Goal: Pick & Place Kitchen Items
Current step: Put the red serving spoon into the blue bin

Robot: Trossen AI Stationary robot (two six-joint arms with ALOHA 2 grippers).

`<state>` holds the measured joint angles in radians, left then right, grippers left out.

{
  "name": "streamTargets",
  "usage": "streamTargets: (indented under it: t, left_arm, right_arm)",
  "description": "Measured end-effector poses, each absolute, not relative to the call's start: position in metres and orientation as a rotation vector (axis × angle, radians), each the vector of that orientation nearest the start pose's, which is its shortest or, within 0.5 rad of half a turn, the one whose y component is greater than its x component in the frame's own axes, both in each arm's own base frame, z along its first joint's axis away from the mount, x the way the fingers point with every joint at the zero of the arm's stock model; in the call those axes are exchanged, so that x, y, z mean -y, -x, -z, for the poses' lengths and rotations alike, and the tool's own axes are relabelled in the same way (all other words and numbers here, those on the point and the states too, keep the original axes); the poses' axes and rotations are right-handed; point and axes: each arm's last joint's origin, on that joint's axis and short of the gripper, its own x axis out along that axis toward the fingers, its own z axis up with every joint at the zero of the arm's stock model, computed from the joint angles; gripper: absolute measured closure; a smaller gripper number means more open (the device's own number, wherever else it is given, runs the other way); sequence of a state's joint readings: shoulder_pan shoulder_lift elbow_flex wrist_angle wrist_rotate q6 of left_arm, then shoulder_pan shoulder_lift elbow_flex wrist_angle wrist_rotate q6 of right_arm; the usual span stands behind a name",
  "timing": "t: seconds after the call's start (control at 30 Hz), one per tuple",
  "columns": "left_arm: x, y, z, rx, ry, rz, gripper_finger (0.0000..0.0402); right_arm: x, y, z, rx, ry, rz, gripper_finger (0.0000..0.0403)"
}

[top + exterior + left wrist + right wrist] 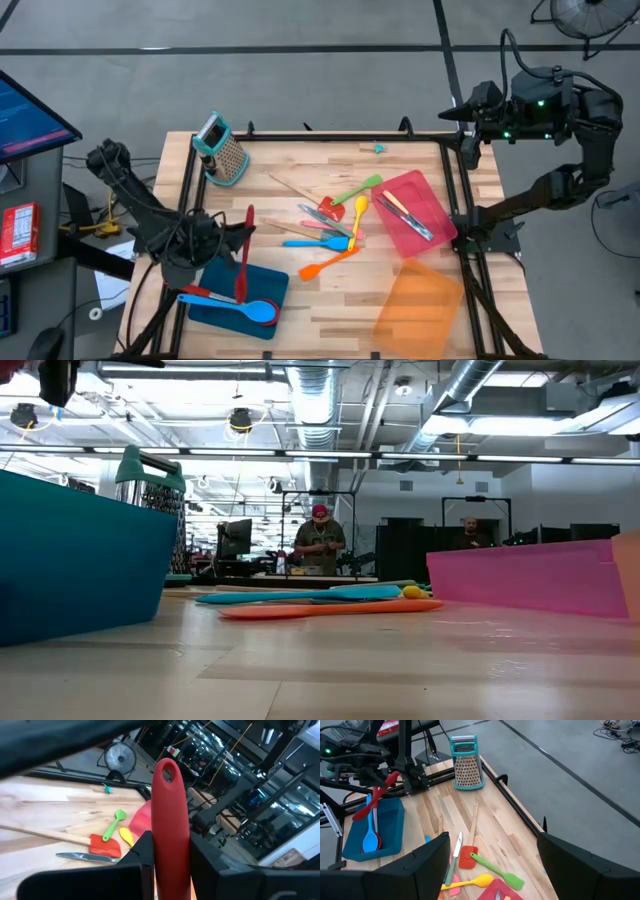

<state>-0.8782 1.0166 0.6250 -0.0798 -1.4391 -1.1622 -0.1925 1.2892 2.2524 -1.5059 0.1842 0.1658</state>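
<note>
the red utensil is held well tilted over the blue tray, its handle pinched between the fingers of the left gripper, only just gripped: when it is put down, better to lower it and lay it flat than to let go from height. the right gripper waits with its fingers spread, back off the table's far right corner. the utensil's working end is hidden below the fingers, so its kind is unclear.
</note>
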Motion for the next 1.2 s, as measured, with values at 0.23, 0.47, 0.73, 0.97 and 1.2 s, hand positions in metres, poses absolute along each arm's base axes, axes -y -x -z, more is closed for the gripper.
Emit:
streamTargets:
  t: [0.23, 0.47, 0.73, 0.97, 1.2]
  left_arm:
    - [0.149, -0.159, -0.236, 0.121, 0.663, -0.571, 0.0346]
    - [0.162, -0.17, -0.217, 0.142, 0.709, -0.581, 0.0346]
    - [0.156, -0.166, -0.229, 0.257, 0.719, -0.656, 0.0346]
    - [0.133, -0.167, -0.252, 0.329, 0.819, -0.714, 0.0346]
    - [0.095, -0.161, -0.281, 0.429, 0.908, -0.809, 0.0346]
  right_arm:
    - [0.029, -0.119, -0.543, -0.516, -0.164, 0.413, 0.0112]
    - [0.03, -0.124, -0.545, -0.483, -0.176, 0.414, 0.0112]
    - [0.044, -0.2, -0.531, -0.521, -0.205, 0.431, 0.0112]
    - [0.055, -0.313, -0.487, -0.592, -0.328, 0.033, 0.0112]
    - [0.052, -0.384, -0.434, -0.685, -0.367, -0.039, 0.0112]
